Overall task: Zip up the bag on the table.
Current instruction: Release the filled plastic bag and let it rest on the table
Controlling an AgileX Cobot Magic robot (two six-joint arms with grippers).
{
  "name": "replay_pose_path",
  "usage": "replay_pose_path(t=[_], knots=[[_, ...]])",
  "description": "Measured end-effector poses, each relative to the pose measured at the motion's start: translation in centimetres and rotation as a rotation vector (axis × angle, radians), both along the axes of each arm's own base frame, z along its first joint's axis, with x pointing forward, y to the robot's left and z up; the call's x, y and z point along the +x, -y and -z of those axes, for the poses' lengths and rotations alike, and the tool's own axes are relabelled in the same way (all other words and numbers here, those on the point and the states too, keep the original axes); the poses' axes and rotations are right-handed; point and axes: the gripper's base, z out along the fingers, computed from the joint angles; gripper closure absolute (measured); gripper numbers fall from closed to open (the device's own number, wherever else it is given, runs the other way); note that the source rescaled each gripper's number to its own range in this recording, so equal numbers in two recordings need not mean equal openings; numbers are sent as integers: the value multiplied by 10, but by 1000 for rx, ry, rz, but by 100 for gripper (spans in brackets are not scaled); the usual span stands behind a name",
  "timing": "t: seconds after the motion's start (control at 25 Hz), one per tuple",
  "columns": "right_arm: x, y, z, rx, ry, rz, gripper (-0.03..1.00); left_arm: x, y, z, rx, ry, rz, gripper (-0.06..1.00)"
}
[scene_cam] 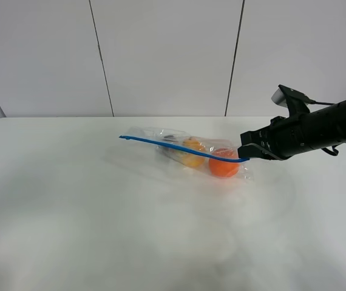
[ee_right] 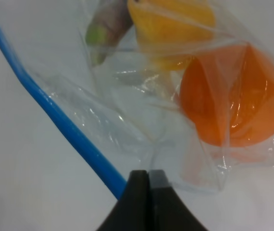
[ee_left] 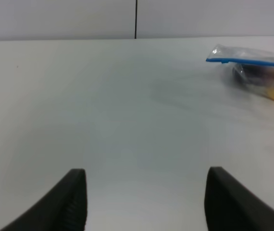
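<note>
The bag [scene_cam: 144, 134] holds an orange toy [scene_cam: 224, 163] and a yellow toy [scene_cam: 191, 154].

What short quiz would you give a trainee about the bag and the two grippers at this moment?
1. True or false: the left gripper holds the bag.
2. Choose one. Where is the right gripper closed?
A) at one end of the blue zipper strip
B) at the middle of the strip
C) nowhere, it is open
3. Fill in the gap: the bag lies on the white ____.

Key
1. False. Its jaws stand open over bare surface, away from the bag.
2. A.
3. table
</note>
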Motion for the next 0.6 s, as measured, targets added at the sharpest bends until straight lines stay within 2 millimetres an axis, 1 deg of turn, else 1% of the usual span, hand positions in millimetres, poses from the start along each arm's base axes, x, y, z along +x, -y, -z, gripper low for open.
replay_pose_path(t=[0.28, 0.44, 0.6], knots=[[0, 0, 0, 2, -2, 3, 97, -8, 0, 4, 18, -4, 88, 22], [0, 0, 0, 2, -3, 4, 97, -17, -3, 5, 24, 26, 68, 22], [0, 0, 0, 4, -6, 7, 97, -19, -4, 7, 19, 5, 56, 22]])
